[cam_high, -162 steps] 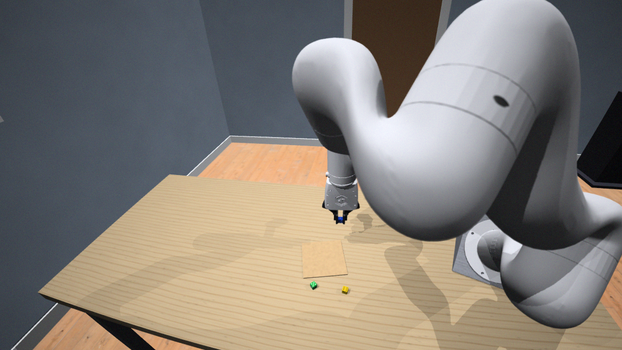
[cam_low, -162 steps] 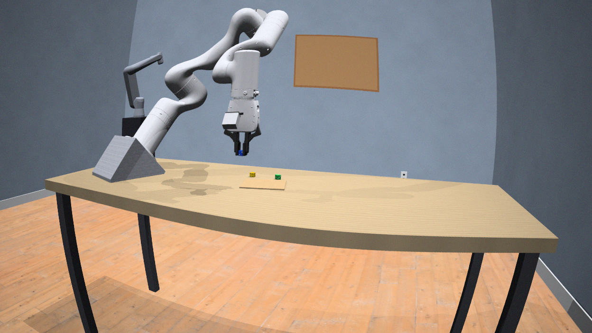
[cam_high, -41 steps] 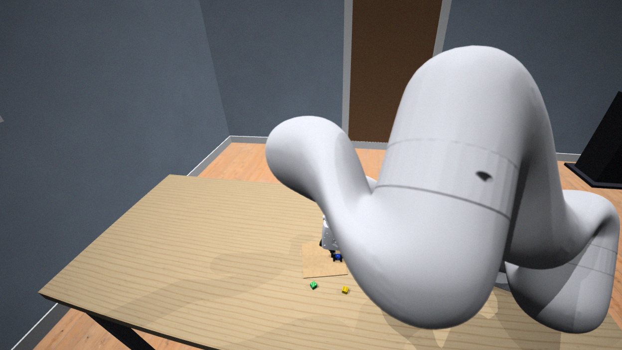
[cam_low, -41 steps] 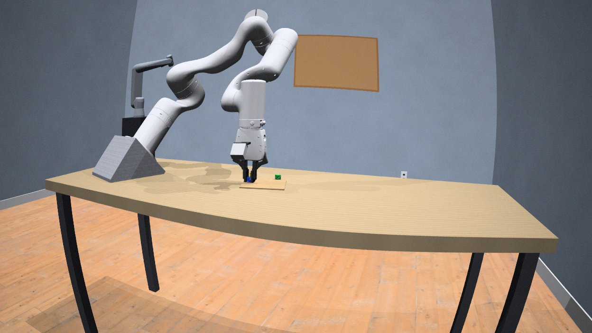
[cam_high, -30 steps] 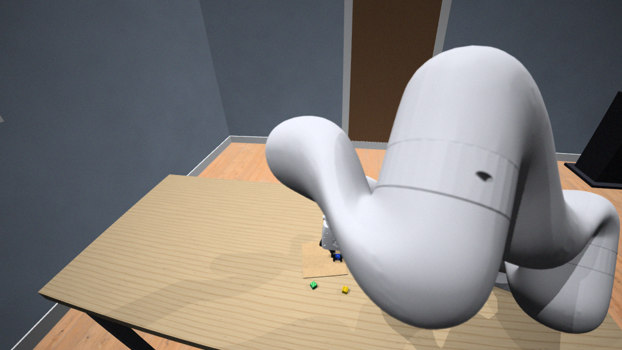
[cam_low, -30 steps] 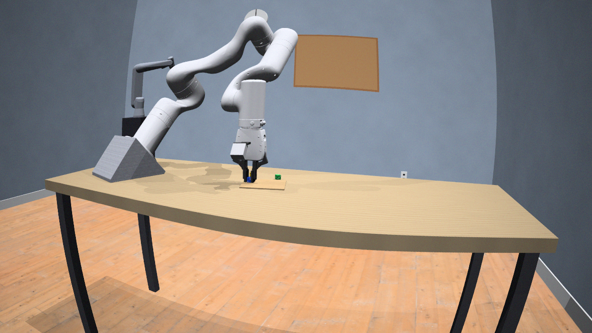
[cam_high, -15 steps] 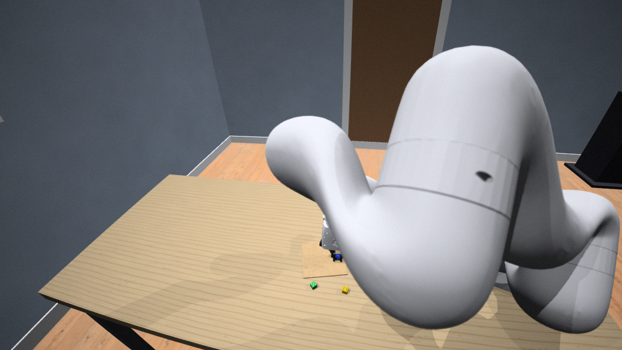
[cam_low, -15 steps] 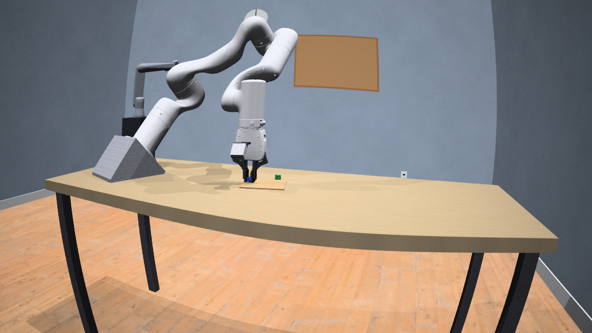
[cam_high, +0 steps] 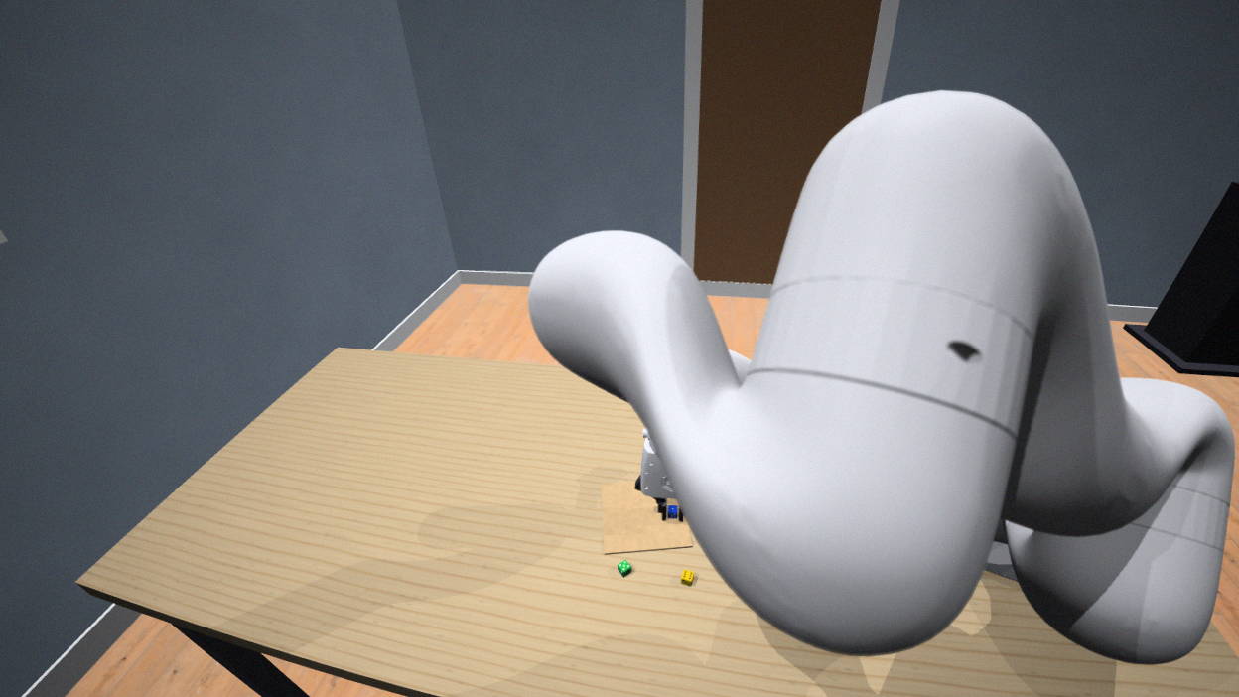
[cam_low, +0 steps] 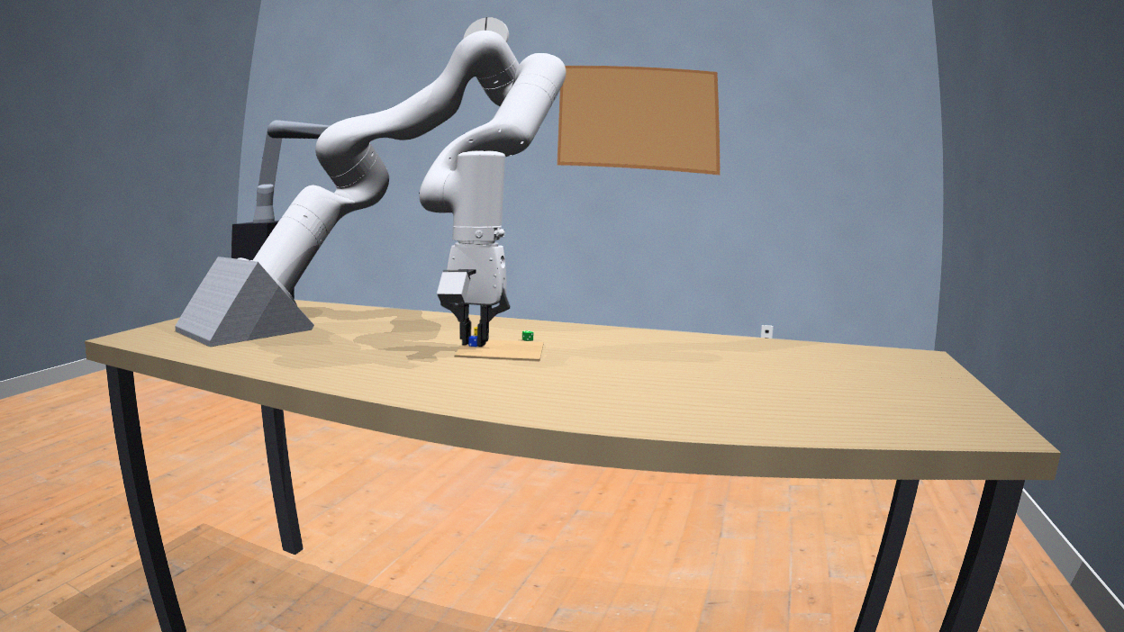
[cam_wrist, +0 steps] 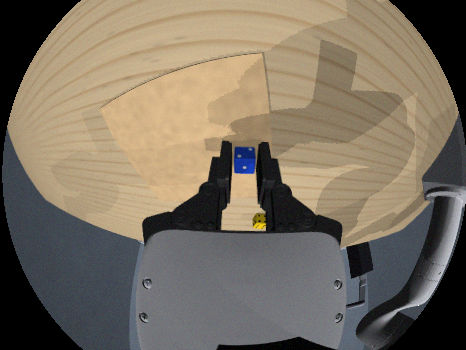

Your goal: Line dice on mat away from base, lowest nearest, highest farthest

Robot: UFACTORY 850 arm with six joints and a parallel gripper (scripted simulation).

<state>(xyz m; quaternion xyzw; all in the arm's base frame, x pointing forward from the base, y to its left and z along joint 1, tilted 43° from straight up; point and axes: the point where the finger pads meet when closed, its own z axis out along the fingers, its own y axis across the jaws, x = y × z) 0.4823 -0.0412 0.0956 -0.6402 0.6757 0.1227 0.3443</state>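
Wooden table [cam_high: 346, 485] [cam_low: 667, 392] [cam_wrist: 165, 25] on plank floor [cam_high: 433, 325] [cam_low: 471, 534]; blue-grey walls [cam_high: 216, 173] [cam_low: 825, 196]; framed board [cam_low: 638, 119] hung behind.

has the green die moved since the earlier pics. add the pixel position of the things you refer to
No. In the top view, the green die [cam_high: 624, 567] [cam_low: 527, 335] still lies just beyond the same edge of the mat [cam_high: 632, 528] [cam_low: 511, 351].
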